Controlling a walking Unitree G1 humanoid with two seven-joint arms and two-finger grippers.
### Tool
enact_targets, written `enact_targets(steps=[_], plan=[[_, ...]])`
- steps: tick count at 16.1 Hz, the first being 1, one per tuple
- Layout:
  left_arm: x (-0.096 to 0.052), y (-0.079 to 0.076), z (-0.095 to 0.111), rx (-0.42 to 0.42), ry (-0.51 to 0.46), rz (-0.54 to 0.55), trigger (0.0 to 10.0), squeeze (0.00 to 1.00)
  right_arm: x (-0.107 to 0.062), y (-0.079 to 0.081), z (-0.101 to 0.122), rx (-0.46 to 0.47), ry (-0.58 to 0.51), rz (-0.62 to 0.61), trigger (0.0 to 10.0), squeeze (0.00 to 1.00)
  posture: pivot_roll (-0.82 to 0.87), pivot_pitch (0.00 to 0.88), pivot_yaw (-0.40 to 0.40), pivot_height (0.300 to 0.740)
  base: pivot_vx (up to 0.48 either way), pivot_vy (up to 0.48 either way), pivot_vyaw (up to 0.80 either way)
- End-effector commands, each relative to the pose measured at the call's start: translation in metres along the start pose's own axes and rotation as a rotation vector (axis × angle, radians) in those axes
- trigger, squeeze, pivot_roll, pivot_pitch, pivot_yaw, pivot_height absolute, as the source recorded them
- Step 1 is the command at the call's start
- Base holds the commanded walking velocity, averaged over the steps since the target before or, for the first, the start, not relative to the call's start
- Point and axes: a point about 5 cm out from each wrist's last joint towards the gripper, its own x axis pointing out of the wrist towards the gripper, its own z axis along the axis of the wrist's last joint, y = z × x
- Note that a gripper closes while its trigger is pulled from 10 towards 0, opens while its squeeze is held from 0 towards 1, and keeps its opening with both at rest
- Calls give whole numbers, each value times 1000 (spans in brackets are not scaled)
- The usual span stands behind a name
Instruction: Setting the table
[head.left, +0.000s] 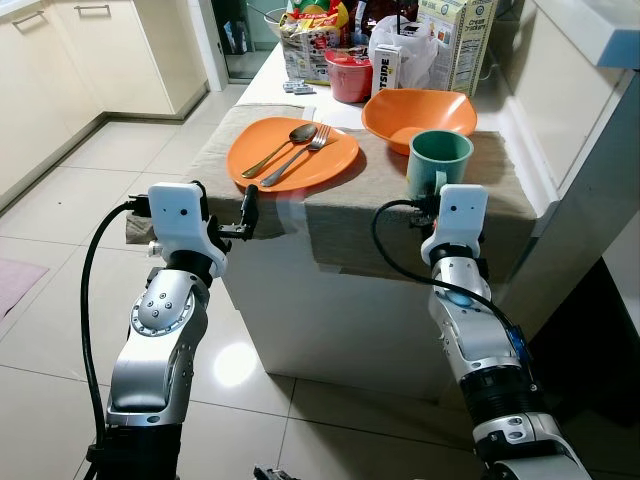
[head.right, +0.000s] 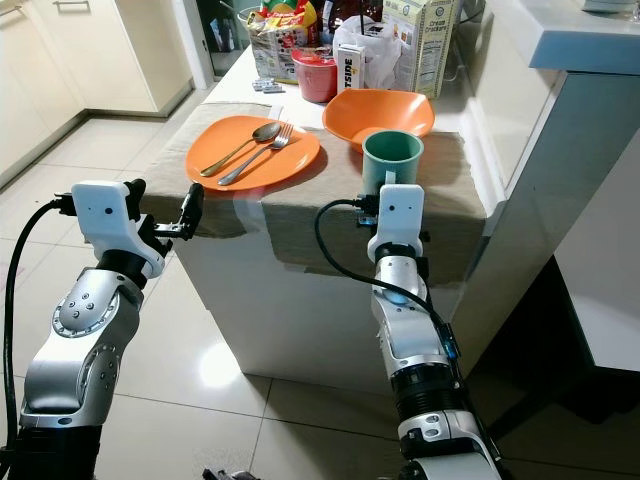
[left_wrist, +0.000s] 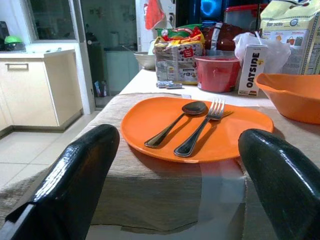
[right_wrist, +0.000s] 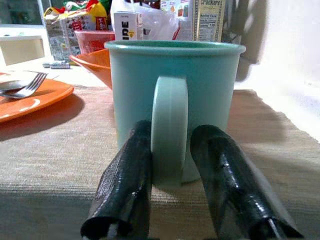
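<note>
Lighting bright, even, indoor. Sharp throughout in head views; no motion blur. Glare patch on floor tiles (head.left: 235, 362) below the table (head.left: 330, 310). Soft shadow beside plate (right_wrist: 27, 97) on cloth (right_wrist: 65, 145). Wrist views: near fingers (left_wrist: 70, 180) soft-focused, highlights on their gloss; background slightly hazy.

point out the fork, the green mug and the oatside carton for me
fork (left_wrist: 200, 131), left wrist view, on the middle of its handle
green mug (head.left: 440, 150), left eye view, on its rim
oatside carton (left_wrist: 252, 70), left wrist view, on its printed front face
</note>
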Motion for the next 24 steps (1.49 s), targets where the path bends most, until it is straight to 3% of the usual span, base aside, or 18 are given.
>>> enact_targets(steps=[1, 13, 17, 20, 24], plan=[[3, 1, 1, 8, 0, -6, 10000, 0, -1, 2, 2, 5, -1, 10, 0, 0, -132, 0, 119, 740, 0, 0, 0], [3, -1, 0, 4, 1, -7, 10000, 0, 0, 0, 5, 7, -7, 18, 0, 0, -133, 0, 113, 740, 0, 0, 0], [3, -1, 0, 4, 0, -5, 10000, 0, -3, 0, 16, -12, -85, 39, 0, 0, -134, 0, 110, 740, 0, 0, 0], [2, -1, 0, 8, -2, -2, 10000, 0, -17, -2, 23, -36, -170, 61, 0, 0, -135, 0, 108, 740, 0, 0, 0], [1, 0, -2, 11, -1, -5, 10000, 0, -21, -5, 48, -21, -300, 60, 0, 0, -138, 0, 111, 740, 0, 0, 0]])
